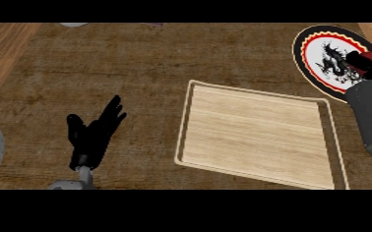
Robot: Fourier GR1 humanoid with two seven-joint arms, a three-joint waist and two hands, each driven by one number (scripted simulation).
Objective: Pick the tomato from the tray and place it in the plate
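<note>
We see our right hand (359,65) over the plate (314,54) at the far right, its fingers curled round the tomato (367,56) (only a sliver of red shows at the edge). The tray (254,132) lies bare just beside the plate, nearer to us. Our left hand (93,132) rests at the lower left, fingers straight and up, well apart from the tray.
</note>
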